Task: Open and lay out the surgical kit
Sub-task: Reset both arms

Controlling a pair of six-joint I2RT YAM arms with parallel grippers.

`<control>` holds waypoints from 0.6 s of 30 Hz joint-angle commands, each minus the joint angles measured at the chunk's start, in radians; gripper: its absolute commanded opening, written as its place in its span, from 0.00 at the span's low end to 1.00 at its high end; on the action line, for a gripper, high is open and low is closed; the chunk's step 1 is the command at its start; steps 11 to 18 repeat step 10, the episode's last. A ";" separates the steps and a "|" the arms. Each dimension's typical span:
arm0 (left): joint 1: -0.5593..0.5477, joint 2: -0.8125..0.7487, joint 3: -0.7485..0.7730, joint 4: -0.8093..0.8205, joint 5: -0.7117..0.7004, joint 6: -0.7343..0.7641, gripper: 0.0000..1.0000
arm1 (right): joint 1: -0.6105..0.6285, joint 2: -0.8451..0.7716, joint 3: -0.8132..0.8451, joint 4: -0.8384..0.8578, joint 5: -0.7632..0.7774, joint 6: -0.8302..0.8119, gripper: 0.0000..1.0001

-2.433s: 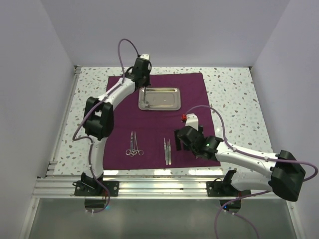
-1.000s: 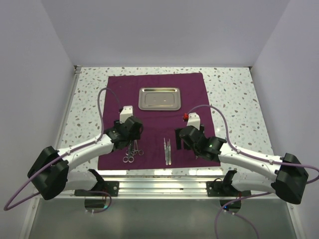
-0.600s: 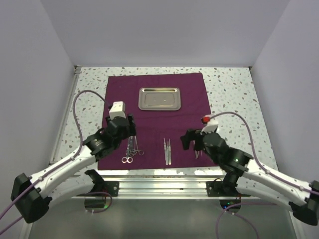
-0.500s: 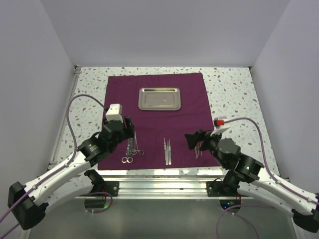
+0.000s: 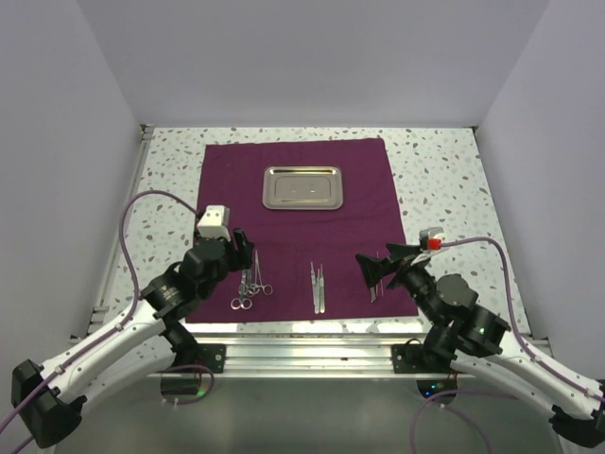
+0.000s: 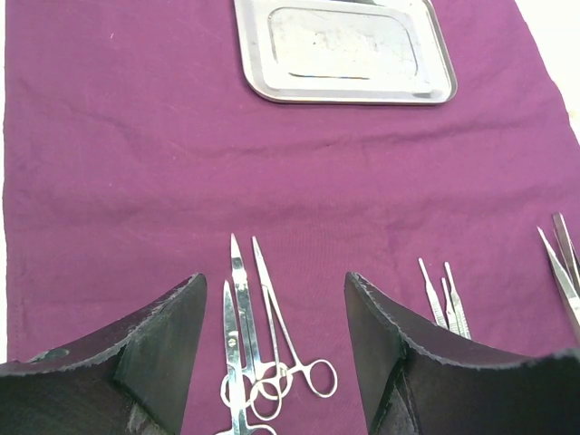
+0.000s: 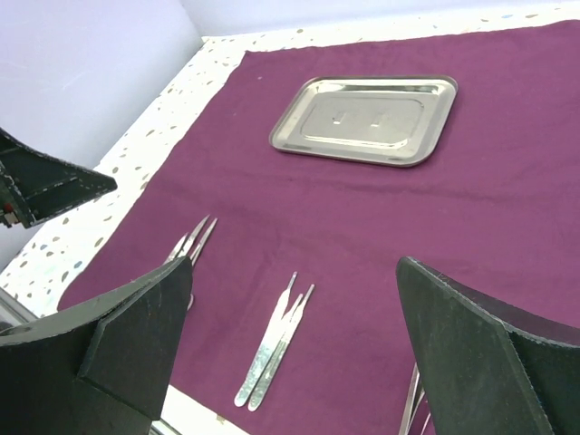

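Left arm [image 5: 106,336] sits low, elbow swung far out to the left and forearm angled back inward. The left gripper [image 5: 242,246] points away from the bases, its fingers parted with nothing between them. Right arm [image 5: 473,326] roughly mirrors it, elbow far out to the right and forearm angled inward; the right gripper [image 5: 381,259] faces left and away, jaws spread wide around nothing, well apart from its partner.
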 commanded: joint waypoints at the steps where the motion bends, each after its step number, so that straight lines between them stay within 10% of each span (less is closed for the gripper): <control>1: -0.004 0.006 0.005 0.043 -0.009 0.020 0.66 | 0.003 0.010 -0.001 0.052 0.016 -0.034 0.99; 18: -0.006 0.063 0.033 0.031 -0.026 0.006 0.67 | 0.003 -0.005 0.005 0.037 0.051 -0.039 0.98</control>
